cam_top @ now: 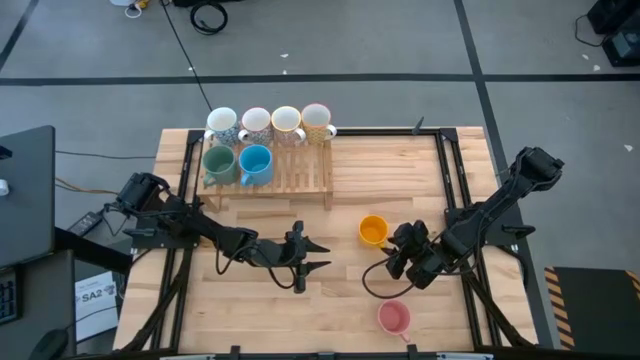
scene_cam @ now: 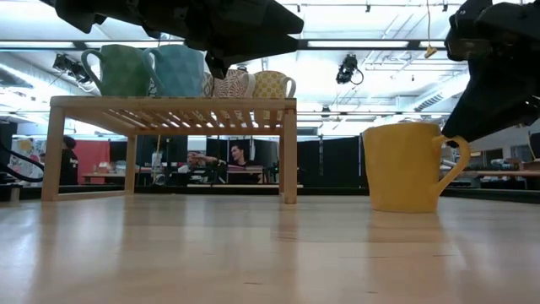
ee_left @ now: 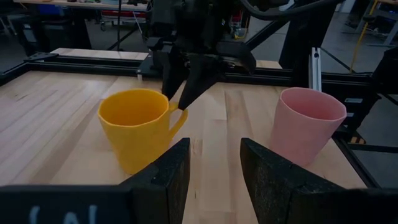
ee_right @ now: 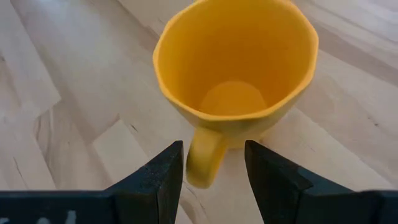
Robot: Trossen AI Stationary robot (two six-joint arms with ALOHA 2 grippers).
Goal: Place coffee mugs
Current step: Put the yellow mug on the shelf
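Note:
An orange mug (cam_top: 373, 230) (ee_right: 233, 62) stands upright on its base on the wooden table, right of the middle. My right gripper (ee_right: 213, 171) (cam_top: 393, 249) is open and slants down at it from the right, one finger on each side of the handle. My left gripper (cam_top: 322, 255) (ee_left: 214, 168) hovers open over the middle of the table, pointing at the orange mug (ee_left: 137, 124), nothing between its fingers. A pink mug (cam_top: 394, 318) (ee_left: 308, 124) stands upright near the front edge. Several mugs stand on the slatted wooden rack (cam_top: 290, 175) at the far left. My right gripper straddles the orange mug's handle (ee_right: 205, 158), coming from above and the table's right, slanting down. One finger (ee_right: 165, 177) is right beside the handle; whether it touches I cannot tell. The mug stands on the table.
On the rack a green mug (cam_top: 219, 163) and a blue mug (cam_top: 255, 163) stand in front of a back row of white and patterned mugs (cam_top: 270, 124). A dark frame (cam_top: 445, 170) runs along the table's far and side edges. Bare wood lies right of the rack.

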